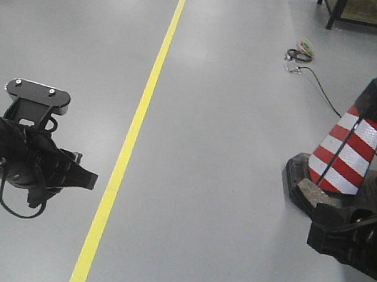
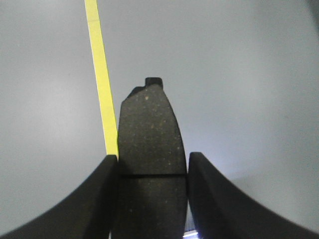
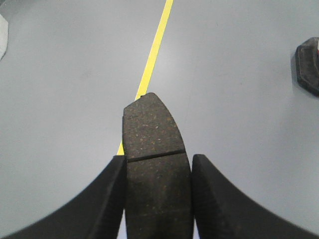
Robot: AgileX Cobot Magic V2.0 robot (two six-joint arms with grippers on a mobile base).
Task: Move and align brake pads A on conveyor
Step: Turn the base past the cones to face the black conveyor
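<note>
Dark grey, speckled brake pad [image 2: 148, 144] sits clamped between my left gripper [image 2: 152, 196] fingers, groove level with the fingertips. My right gripper [image 3: 158, 196] pinches a 2nd brake pad [image 3: 154, 149] the same way. Both arms hang over grey floor [image 1: 229, 155] with a yellow line [image 1: 137, 125]; a striped cone [image 1: 353, 150] stands near what seems to be my right arm.

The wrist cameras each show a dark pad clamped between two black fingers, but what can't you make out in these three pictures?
- Conveyor: in no view; only grey floor shows.
- Left brake pad: near end cut off by the bottom edge in the left wrist view.
- Right brake pad: likewise in the right wrist view.
- Right gripper: in the front view, cut off by the right edge.
- Other two pads: unseen.
</note>
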